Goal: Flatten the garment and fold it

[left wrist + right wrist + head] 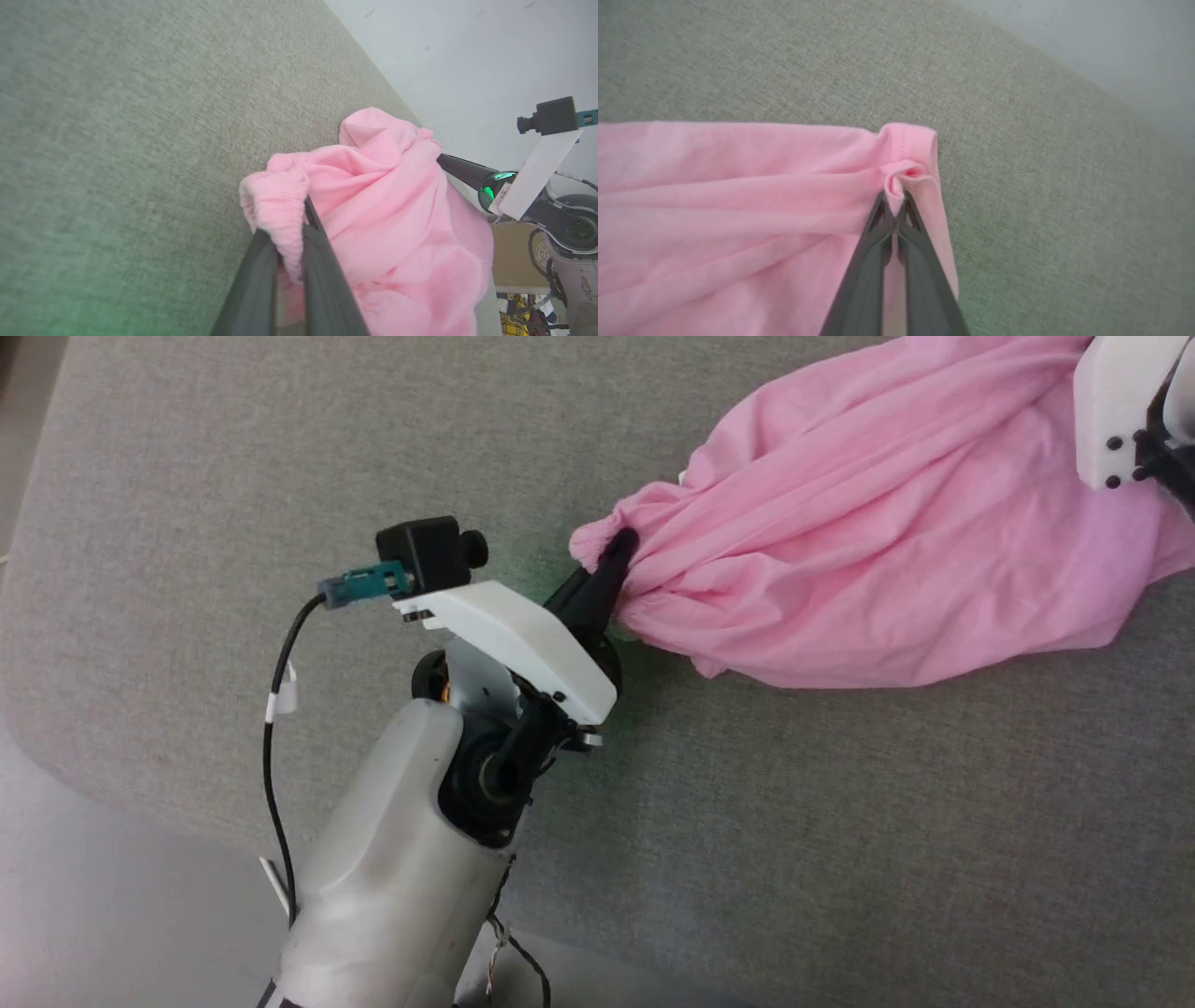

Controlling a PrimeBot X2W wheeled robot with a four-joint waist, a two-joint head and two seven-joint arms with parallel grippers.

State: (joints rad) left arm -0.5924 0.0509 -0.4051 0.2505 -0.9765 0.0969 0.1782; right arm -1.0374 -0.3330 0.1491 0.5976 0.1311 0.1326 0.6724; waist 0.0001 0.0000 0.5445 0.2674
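The light pink garment lies bunched and wrinkled across the upper right of the grey table. My left gripper is shut on its gathered elastic edge at the garment's left end, the fabric pinched between the two dark fingers. My right gripper is shut on a hemmed corner of the garment at the far end. In the head view just the right arm's white housing appears, over the cloth at the top right; its fingertips are out of frame there.
The grey fabric-covered table has a rounded edge at the lower left, with pale floor beyond. My left arm's cable hangs beside the forearm. In the left wrist view, the right arm stands beyond the cloth.
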